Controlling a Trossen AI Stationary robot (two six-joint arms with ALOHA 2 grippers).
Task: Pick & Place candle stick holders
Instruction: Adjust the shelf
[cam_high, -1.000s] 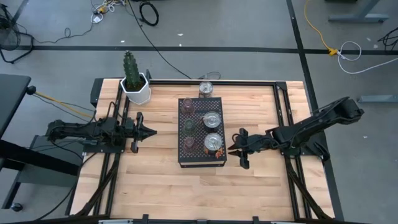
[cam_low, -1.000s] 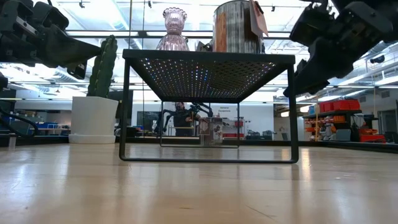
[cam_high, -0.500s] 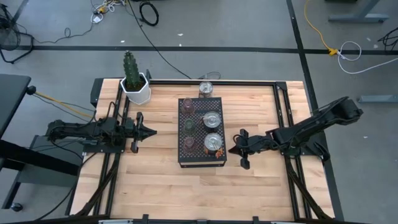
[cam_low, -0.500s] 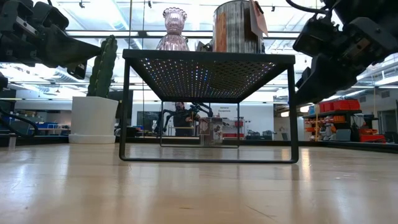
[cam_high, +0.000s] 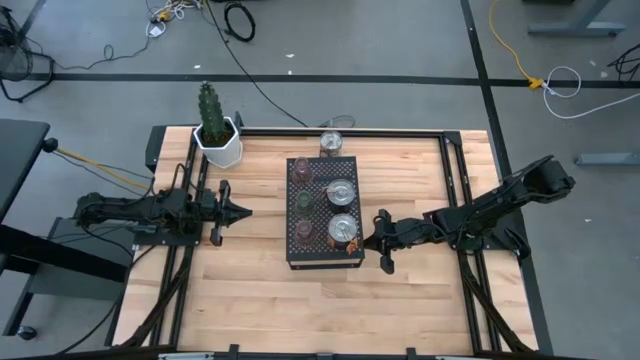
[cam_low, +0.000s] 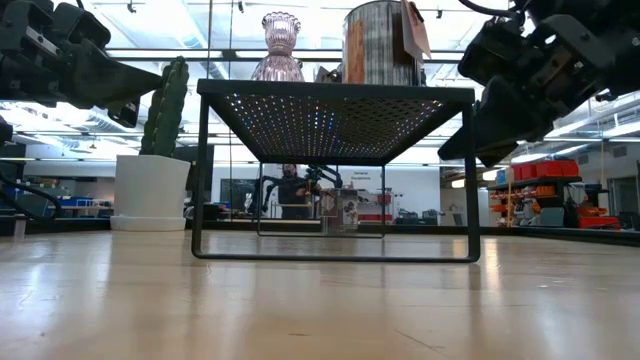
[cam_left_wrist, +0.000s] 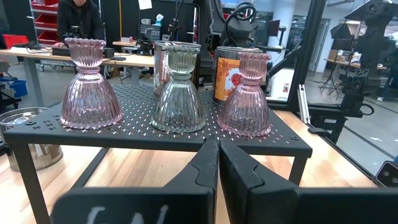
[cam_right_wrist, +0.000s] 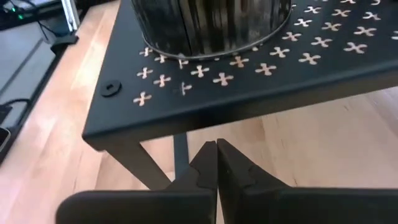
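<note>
So we've got a light wooden table (cam_high: 260, 300) with a black frame round its edges. Sitting dead centre on it is a black perforated rack (cam_high: 322, 255) on thin legs. Up at about 11 o'clock from the rack we see a white pot with cactus (cam_high: 217, 140), right at the table's corner. At 12 o'clock, just beyond the rack's far end, a silvery-clear holder (cam_high: 331, 142) stands straight on the wood.
</note>
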